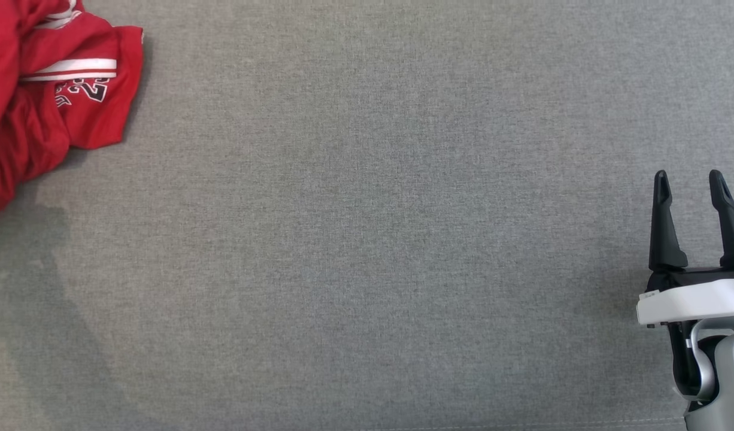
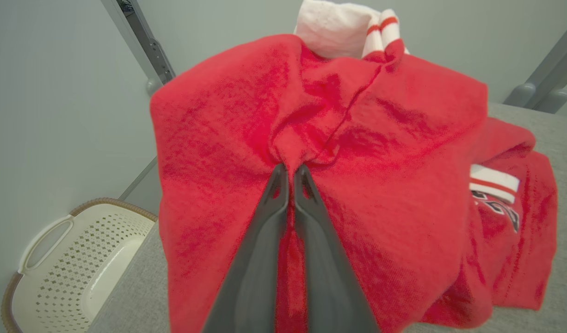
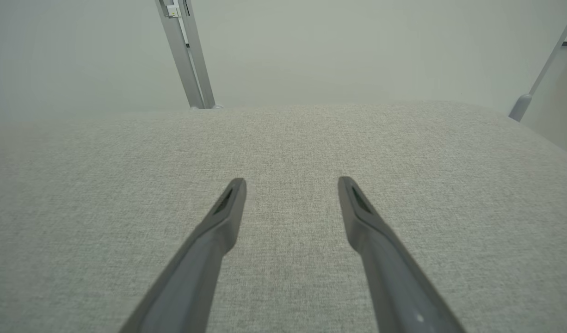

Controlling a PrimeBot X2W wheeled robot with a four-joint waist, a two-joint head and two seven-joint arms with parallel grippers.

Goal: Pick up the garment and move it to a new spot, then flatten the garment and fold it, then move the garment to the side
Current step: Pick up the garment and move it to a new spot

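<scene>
The grey bench [image 1: 367,239] lies mostly bare, the red garment [image 1: 49,90] bunched at its left edge, where the left wrist view shows the left fingers [image 2: 265,240] pinching it, a white basket [image 2: 43,259] beyond; the right fingers [image 1: 663,227] stand spread.

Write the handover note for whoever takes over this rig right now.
Left gripper: shut on a pinch of the red jersey.
Right gripper: open, holding nothing, above the bare grey table.
Jersey: crumpled near the table's left end; a white laundry basket sits below that edge.
Done: grasp made.
Left: carry it to a new spot, flatten, fold, move it aside.
</scene>
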